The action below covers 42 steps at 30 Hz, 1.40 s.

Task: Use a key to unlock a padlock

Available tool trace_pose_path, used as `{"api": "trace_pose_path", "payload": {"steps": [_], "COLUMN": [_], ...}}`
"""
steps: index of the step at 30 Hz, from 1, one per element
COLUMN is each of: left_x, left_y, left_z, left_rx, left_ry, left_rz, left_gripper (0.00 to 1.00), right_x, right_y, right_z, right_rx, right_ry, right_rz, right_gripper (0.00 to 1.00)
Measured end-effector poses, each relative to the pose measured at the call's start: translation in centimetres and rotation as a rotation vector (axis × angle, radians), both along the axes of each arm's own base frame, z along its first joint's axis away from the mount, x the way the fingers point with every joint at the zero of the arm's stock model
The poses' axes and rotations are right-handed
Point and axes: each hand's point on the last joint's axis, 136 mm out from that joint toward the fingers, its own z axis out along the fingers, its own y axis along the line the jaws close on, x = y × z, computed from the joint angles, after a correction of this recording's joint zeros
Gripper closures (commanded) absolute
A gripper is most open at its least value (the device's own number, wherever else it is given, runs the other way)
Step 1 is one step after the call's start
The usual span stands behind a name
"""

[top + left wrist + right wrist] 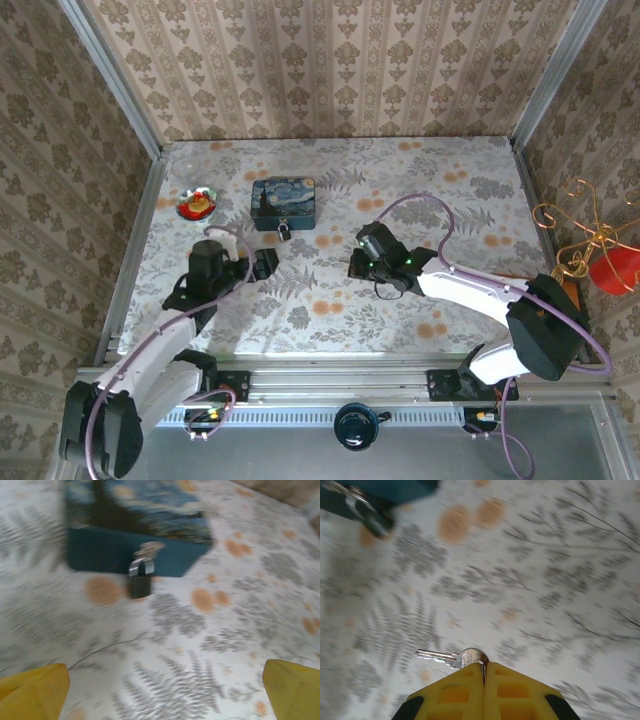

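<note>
1. Starting at the left, the left pincer is seen low over the flowered tabletop. Its yellow fingertips are spread wide, nothing is held between them, and it is pointed toward the padlock.
2. The padlock is found at the front wall of the blue starry-night tin. It is hooked to the tin's silvery clasp, and its body appears to lie on the tabletop just in front of the tin. It sits beyond and between the two pincers.
3. A tiny, dark, squarish body is shown, topped by a short silvery shackle. The keyhole cannot be made out through the blur.
4. The padlock is judged to be rigid metal, light and smooth, and free to swing on its shackle. A hold across the flat faces of the body is therefore advised, so that it is steadied against the key's push. The shackle and the keyhole end should be left uncovered. A slip is to be expected if only a corner is pinched.
5. The right pincer is seen pressed together on the round bow of a silvery key, above the tabletop. The blade is pointed to the left in the wrist view. The key is judged thin, stiff and slippery, so it could be twisted in the grip if it is pushed in off-axis.
</note>
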Motion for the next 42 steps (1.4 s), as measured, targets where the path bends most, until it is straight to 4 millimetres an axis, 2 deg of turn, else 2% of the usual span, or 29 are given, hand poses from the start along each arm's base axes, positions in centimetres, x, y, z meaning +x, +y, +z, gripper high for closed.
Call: {"api": "trace_pose_path", "payload": {"steps": [3,7,13,18,24,32,42], "left_x": [-0.1,-0.7,-0.3,-0.1,0.3,0.5,0.7], "left_y": [-2.5,-4.8,-6.2,-7.2,-7.8,-9.2,-9.3], "left_z": [2.1,2.9,4.2,4.4,2.5,1.7,1.9], "left_rx": [-0.023,-0.063,-0.180,-0.234,-0.248,-0.274,-0.287], "left_ry": [-0.062,-0.088,-0.105,-0.090,-0.013,0.035,0.035], "left_rz": [-0.088,-0.152,-0.149,-0.153,-0.137,-0.148,-0.142], "left_gripper": [0.02,0.06,0.18,0.21,0.31,0.57,0.65], "right_x": [1.4,2.6,2.6,2.4,2.1,2.0,1.8], "right_y": [1.6,3.7,6.7,8.3,8.9,9.2,9.4], "right_z": [1.7,3.6,4.7,5.0,4.9,5.1,5.1], "right_rx": [0.111,0.261,0.429,0.530,0.595,0.625,0.629], "right_ry": [-0.059,-0.101,-0.091,-0.068,-0.045,-0.036,-0.028], "right_rz": [-0.019,-0.043,-0.054,-0.048,-0.042,-0.033,-0.022], "right_gripper": [1.00,1.00,1.00,1.00,1.00,1.00,1.00]}}
